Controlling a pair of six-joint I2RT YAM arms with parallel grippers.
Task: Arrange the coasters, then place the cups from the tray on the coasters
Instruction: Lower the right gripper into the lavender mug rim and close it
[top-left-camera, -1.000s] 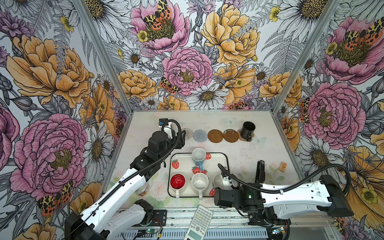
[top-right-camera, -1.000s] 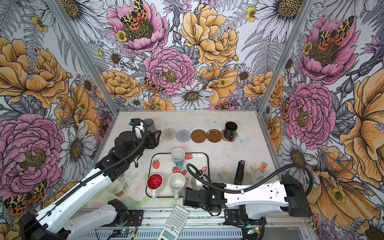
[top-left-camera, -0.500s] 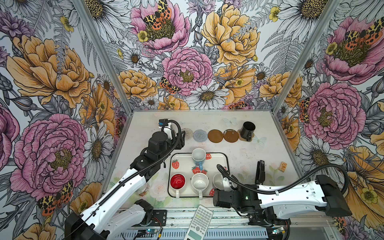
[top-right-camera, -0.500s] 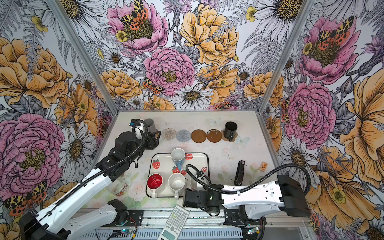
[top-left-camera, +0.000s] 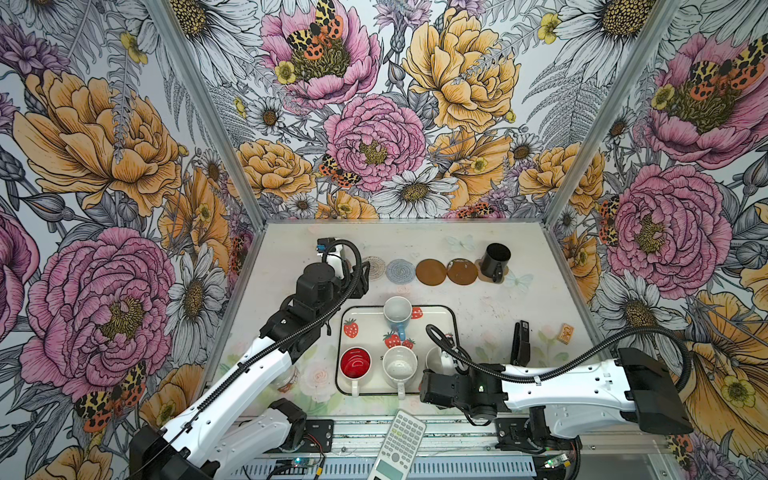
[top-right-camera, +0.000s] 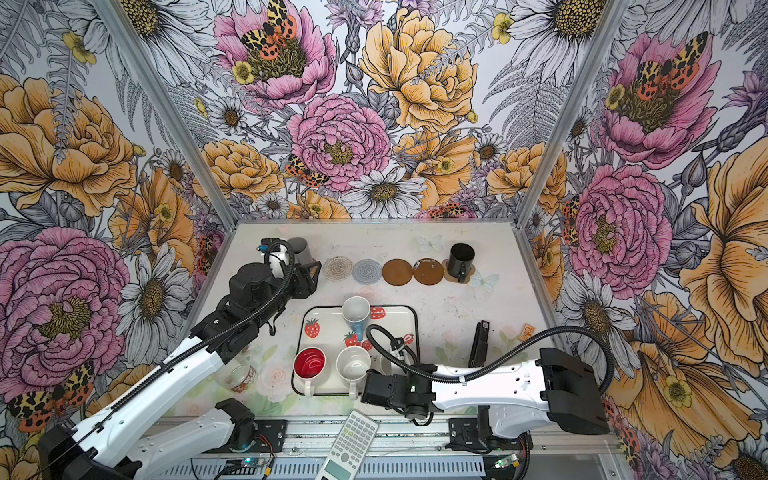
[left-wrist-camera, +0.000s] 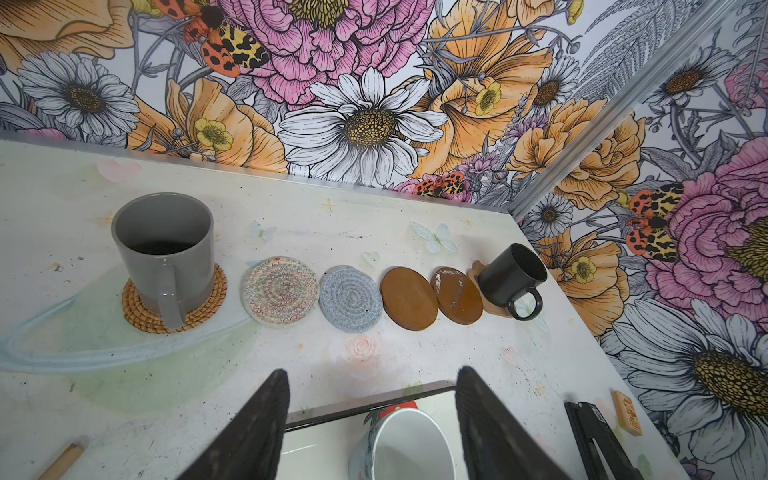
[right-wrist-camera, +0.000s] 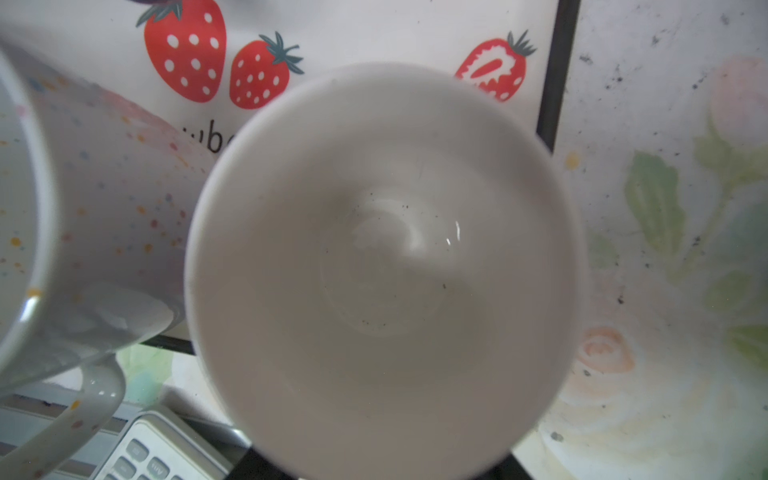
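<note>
Hovering beside tray rim, left gripper jaws apart; right gripper jaws unclear.

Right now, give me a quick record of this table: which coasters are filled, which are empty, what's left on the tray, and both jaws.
filled coasters: grey mug on rattan coaster; black mug on paw coaster
empty coasters: whitish crochet, blue-grey crochet, two brown discs
on tray: light blue mug, red-inside mug, speckled mug, pale cup
left jaws: open, empty, up left of light blue mug
right jaws: hidden, above pale cup
</note>
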